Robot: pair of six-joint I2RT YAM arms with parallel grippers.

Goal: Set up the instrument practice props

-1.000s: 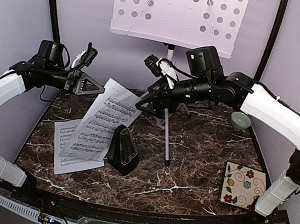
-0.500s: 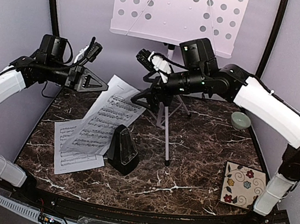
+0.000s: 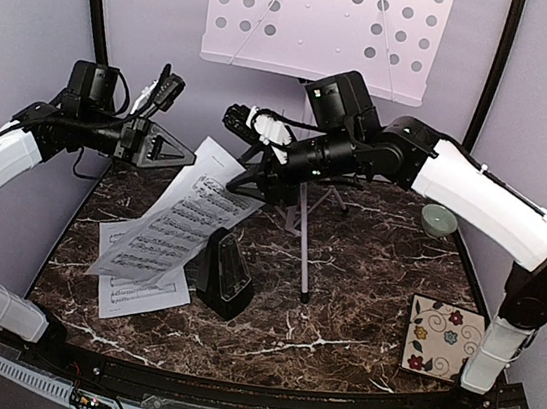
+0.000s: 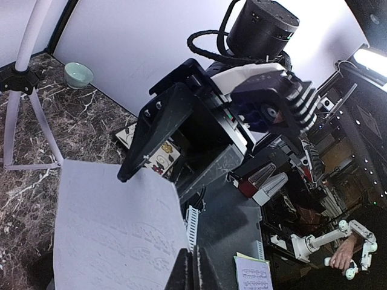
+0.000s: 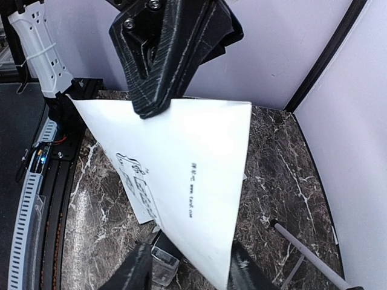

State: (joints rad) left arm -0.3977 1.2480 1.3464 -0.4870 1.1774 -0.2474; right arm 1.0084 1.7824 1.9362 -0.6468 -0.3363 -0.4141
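White paper, upper music sheet [image 3: 175, 222]: light, limp and crease-prone, hanging tilted just left of and above the metronome [image 3: 224, 274], so best taken at its edges. Left gripper [image 3: 188, 161] is clenched on its top corner; right gripper [image 5: 192, 273] straddles another corner, jaws apart, not yet pinching

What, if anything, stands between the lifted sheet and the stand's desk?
Only the right arm: in the top view its wrist crosses just under the desk, above the sheet the left gripper holds.
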